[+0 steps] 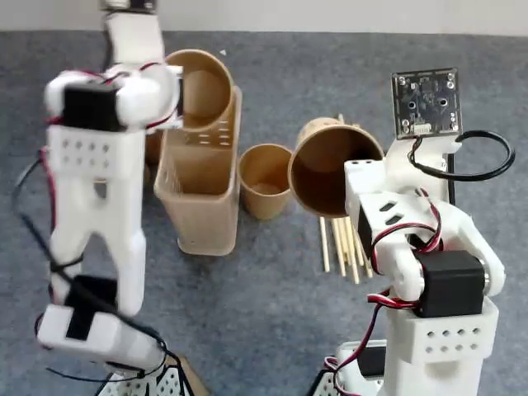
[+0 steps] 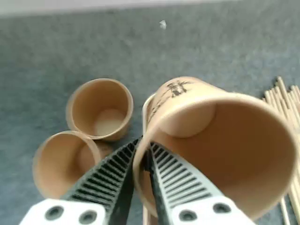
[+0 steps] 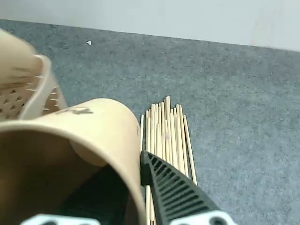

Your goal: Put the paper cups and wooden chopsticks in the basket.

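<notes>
cup-placing step: left gripper pinches a paper cup by the rim over the basket, right gripper clamps a second paper cup beside the basket; next, probably lower and release inside.

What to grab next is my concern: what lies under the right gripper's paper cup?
Wooden chopsticks lie bundled on the carpet; the paper cup in the right gripper hides part of them in the high view.
</notes>
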